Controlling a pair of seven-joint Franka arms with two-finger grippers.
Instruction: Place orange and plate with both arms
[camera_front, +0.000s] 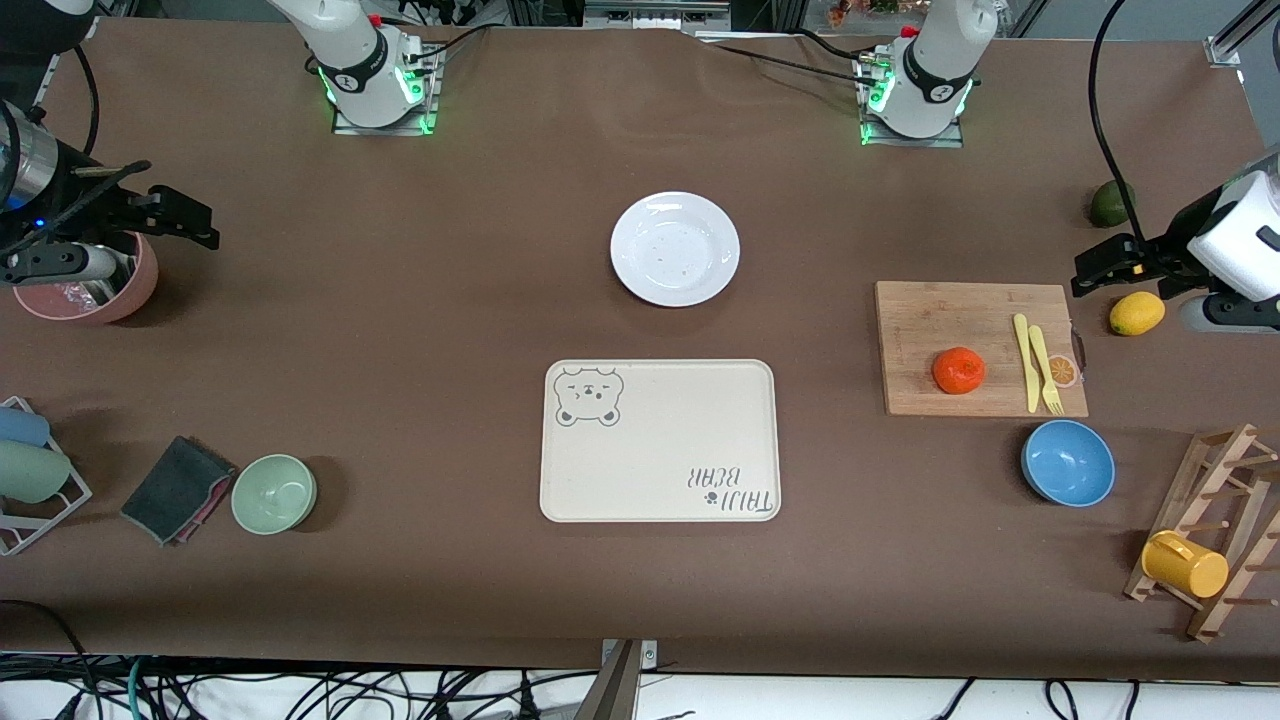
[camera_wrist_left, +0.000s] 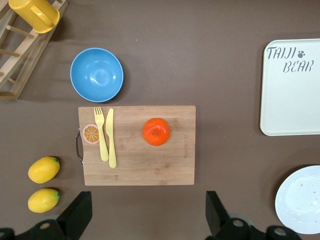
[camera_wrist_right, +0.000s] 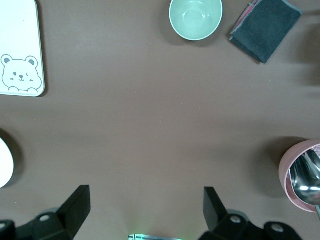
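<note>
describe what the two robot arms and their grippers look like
Both arms are glossy white with black joint bands, on metal bases lit green, with small red parts and black cables. The left gripper is black under a white wrist; the right gripper is black beneath a silver cuff showing a blue light. Both have blocky black fingers.

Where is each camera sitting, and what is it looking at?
Front view: high across the table, facing both arm bases; shows the plate, tray, and orange on the cutting board.
Left wrist view: on the left arm, looking straight down at the board and orange; the open left tool shows.
Right wrist view: on the right arm, looking down at bare table near the green bowl; the open right tool shows.
Shared: both wrist views catch the tray and plate edges.
</note>
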